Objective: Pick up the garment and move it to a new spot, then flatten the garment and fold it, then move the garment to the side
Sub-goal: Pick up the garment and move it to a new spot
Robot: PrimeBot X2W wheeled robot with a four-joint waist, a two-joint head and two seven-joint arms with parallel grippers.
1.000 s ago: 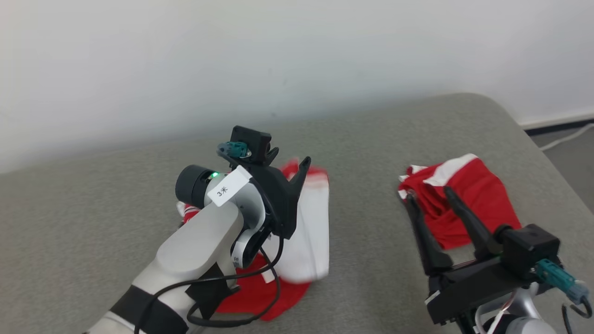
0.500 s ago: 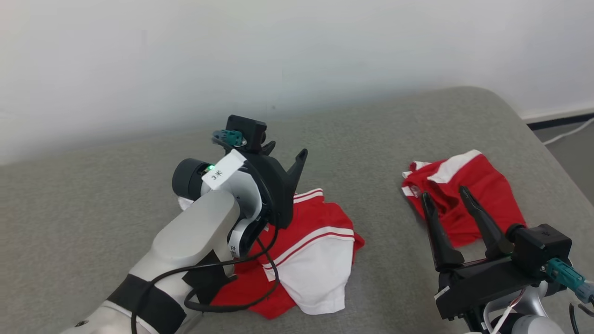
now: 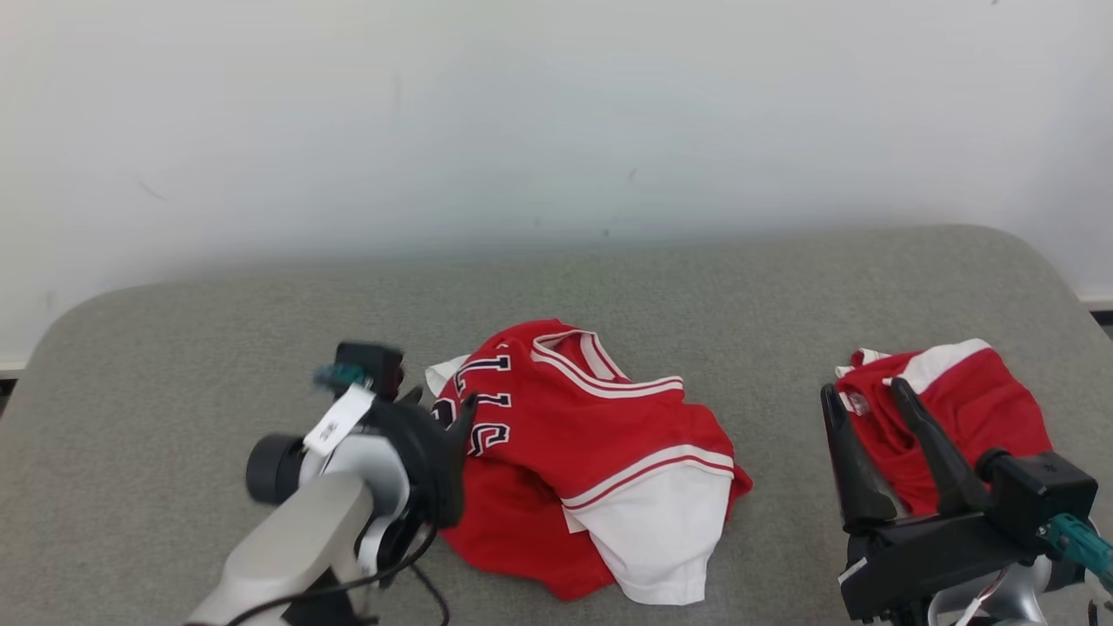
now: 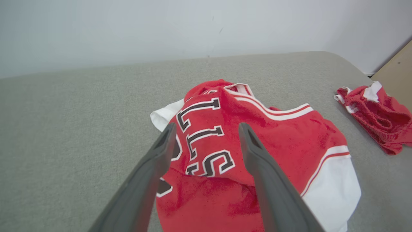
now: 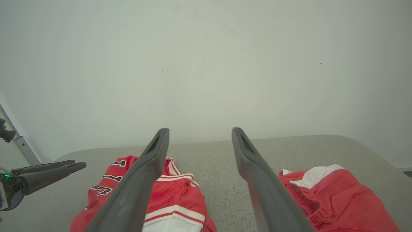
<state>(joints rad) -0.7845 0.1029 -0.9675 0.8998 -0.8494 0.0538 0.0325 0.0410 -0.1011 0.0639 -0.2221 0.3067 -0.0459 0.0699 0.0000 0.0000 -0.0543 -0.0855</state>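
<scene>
A crumpled red-and-white jersey [image 3: 591, 452] lies mid-bench [image 3: 174, 365]. The left fingers [image 4: 151, 167], spread apart and empty, hover by its lettered left side. The right fingers [image 3: 848, 461], also apart, hang over a 2nd red garment [image 3: 983, 409].

The left end effector [image 3: 439, 402] has two long dark grey fingers [image 4: 145, 187] on a black mount [image 3: 426, 461]. Behind that mount sit a white tag [image 3: 338, 420] with dark marks, a teal connector [image 3: 335, 376], a black round joint [image 3: 271, 469], a pale grey forearm [image 3: 287, 548] and a loose black cable [image 3: 409, 561]. The right end effector [image 3: 861, 389] looks alike, with a teal plug [image 3: 1078, 543].
</scene>
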